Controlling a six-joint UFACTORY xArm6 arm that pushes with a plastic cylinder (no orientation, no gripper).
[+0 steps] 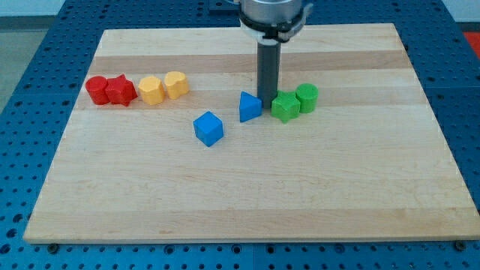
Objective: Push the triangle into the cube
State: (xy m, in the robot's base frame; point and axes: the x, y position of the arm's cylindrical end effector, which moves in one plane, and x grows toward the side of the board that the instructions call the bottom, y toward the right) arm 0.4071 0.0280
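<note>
The blue triangle (249,106) sits near the middle of the wooden board (247,187). The blue cube (208,128) lies below and to its left, a small gap apart. My tip (267,104) stands on the board just right of the triangle, between it and the green star-shaped block (285,107). Whether the tip touches the triangle cannot be told.
A green cylinder (307,97) touches the green star's right side. At the view's left stand a red cylinder (97,89), a red star (120,91), a yellow hexagon-like block (151,90) and a yellow heart-shaped block (176,84). A blue perforated table surrounds the board.
</note>
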